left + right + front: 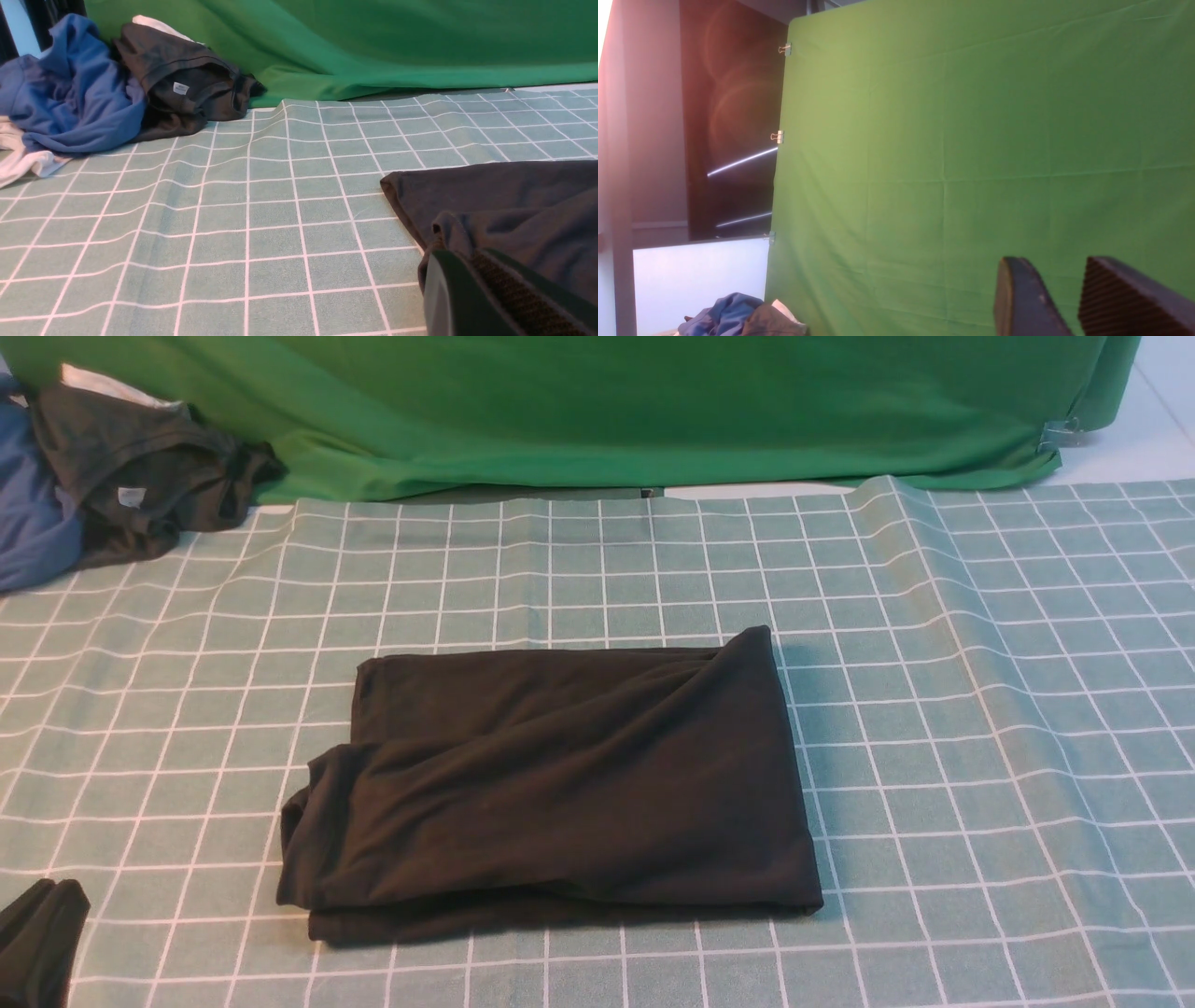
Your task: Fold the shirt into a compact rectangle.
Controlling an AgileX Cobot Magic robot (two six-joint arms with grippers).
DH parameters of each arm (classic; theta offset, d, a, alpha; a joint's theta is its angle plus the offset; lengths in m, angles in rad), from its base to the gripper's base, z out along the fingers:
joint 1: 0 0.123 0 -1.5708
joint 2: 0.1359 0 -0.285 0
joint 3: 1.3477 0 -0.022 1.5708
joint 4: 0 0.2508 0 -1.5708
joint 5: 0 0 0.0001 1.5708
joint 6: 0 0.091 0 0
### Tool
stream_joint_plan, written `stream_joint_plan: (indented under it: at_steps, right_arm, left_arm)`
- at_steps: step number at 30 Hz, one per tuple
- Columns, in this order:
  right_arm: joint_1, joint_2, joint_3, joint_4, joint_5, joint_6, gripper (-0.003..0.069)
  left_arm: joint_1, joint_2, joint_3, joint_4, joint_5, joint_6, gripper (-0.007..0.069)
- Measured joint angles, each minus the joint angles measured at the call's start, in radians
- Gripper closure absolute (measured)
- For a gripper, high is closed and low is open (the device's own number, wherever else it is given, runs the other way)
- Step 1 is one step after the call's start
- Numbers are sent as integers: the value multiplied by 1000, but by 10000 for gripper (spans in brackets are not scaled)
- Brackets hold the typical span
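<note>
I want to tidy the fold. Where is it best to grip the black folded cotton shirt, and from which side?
Probably the bulging near-left corner of the black folded cotton shirt, approached from the robot's left: layers there bunch past the rectangle, while the right edge lies straight and flat.

A staged recording studio or lab: a green backdrop (971, 140) held with binder clips (776, 136), a checked cloth (980, 709) over the bench, spare clothes (93, 93) piled aside.
</note>
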Motion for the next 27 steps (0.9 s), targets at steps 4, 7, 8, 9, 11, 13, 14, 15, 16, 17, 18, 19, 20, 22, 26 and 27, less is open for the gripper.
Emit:
stream_joint_plan:
  at_steps: [4, 7, 8, 9, 11, 13, 14, 15, 16, 17, 18, 19, 20, 22, 26, 27]
  right_arm:
    - [0, 0, 0, 0, 0, 1, 449]
    - [0, 0, 0, 0, 0, 1, 442]
    - [0, 0, 0, 0, 0, 1, 440]
    - [0, 0, 0, 0, 0, 1, 439]
    - [0, 0, 0, 0, 0, 1, 435]
    - [0, 0, 0, 0, 0, 1, 432]
    - [0, 0, 0, 0, 0, 1, 427]
    - [0, 0, 0, 0, 0, 1, 425]
    - [0, 0, 0, 0, 0, 1, 424]
    - [0, 0, 0, 0, 0, 1, 423]
    - [0, 0, 0, 0, 0, 1, 421]
    - [0, 0, 0, 0, 0, 1, 421]
    - [0, 0, 0, 0, 0, 1, 421]
    - [0, 0, 0, 0, 0, 1, 421]
    - [0, 0, 0, 0, 1, 1, 420]
    - [0, 0, 0, 0, 2, 1, 420]
  left_arm:
    - [0, 0, 0, 6, 1, 0, 613]
    - [0, 0, 0, 9, 3, 0, 613]
    - [0, 0, 0, 9, 3, 0, 612]
    - [0, 0, 0, 9, 3, 0, 611]
    - [0, 0, 0, 9, 3, 0, 611]
    - [0, 0, 0, 9, 3, 0, 611]
    - [0, 0, 0, 9, 3, 0, 611]
    - [0, 0, 0, 9, 3, 0, 611]
    - [0, 0, 0, 9, 4, 0, 611]
    - [0, 0, 0, 9, 4, 0, 611]
    - [0, 0, 0, 9, 4, 0, 611]
    - [0, 0, 0, 9, 4, 0, 611]
    - [0, 0, 0, 9, 4, -1, 611]
    - [0, 0, 0, 9, 4, -1, 611]
    - [0, 0, 0, 10, 4, -1, 611]
    - [0, 0, 0, 10, 4, -1, 611]
